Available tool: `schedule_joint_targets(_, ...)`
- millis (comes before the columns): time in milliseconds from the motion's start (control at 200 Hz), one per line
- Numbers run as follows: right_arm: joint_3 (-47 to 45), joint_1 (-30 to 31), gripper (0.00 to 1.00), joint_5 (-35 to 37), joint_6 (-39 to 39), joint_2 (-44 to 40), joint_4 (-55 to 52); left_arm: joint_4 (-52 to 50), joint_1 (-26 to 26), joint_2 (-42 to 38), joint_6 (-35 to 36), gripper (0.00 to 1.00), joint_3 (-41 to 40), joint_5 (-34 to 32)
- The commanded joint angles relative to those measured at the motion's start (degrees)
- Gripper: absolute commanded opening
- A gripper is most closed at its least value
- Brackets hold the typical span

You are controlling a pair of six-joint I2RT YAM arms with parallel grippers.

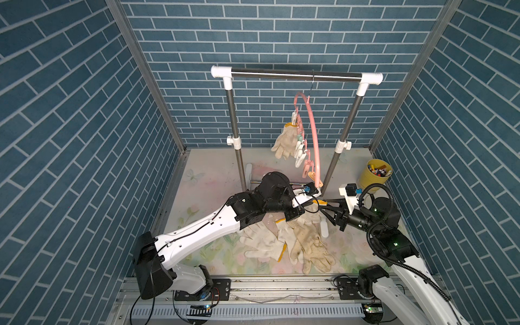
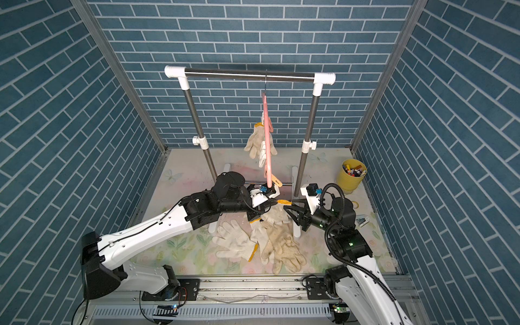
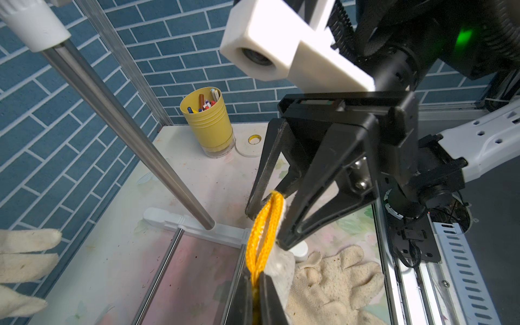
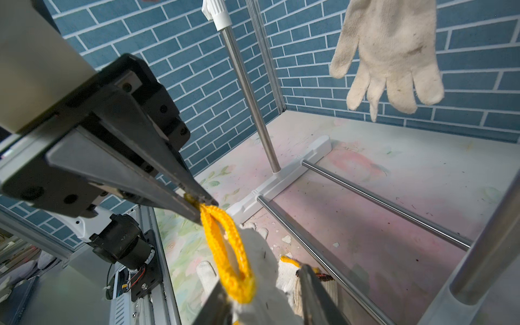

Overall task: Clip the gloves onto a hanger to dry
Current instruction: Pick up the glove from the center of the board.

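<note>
One hung glove (image 1: 282,142), one held glove (image 3: 261,236), one hanger (image 1: 314,135)

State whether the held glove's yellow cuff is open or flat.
Open: the cream knitted glove's yellow cuff forms a loop with a visible gap, the left claw pinching one end.

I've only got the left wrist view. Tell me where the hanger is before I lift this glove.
Observer: The hanger hangs by its hook from the top bar of the rack, toward the bar's right end.
Operator: Report what's on it.
Observer: One glove is clipped near its upper end; the clips lower down hang empty.
Operator: Count what's not clipped yet.
Observer: At least three gloves lie overlapping in a pile on the table, in front of the rack.
</note>
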Motion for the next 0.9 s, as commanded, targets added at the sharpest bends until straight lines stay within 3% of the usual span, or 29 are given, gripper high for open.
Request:
schedule_joint_targets(0, 2.18, 0.68, 0.25, 0.16, -2.03, 0.84, 3.05, 1.32, -0.41, 0.78, 0.38, 0.0, 1.42, 0.98)
schedule_joint_targets(145, 2.62, 1.0, 0.0, 0.58, -2.55, 0.87, 3.09, 3.58, -0.36, 0.57, -1.09, 0.0, 0.25, 1.22)
schedule_joint_targets(180, 2.67, 1.0, 0.0, 0.83, -2.71, 0.59, 2.94, 4.58, -0.34, 0.2, -1.59, 0.0, -0.45, 0.95)
schedule_joint_targets(280, 3.02, 1.0, 0.0, 1.7, -3.0, -0.35, 2.49, 8.23, 0.08, -1.19, -3.02, 0.17, -3.39, 1.11)
schedule_joint_targets(345, 3.42, 1.06, 0.0, 1.88, -3.13, -0.92, 2.24, 10.63, 0.62, -2.16, -3.58, 0.23, -5.65, 3.15)
schedule_joint_targets(500, 4.9, 1.0, 0.0, 2.25, -3.35, -1.34, 0.84, 15.87, 1.5, -4.14, -2.92, 0.25, -10.5, 8.59)
schedule_joint_targets(895, 7.33, 1.33, 0.0, 1.22, -2.08, -0.24, -0.03, 32.76, 2.02, -4.23, -7.13, 0.28, -17.36, 5.16)
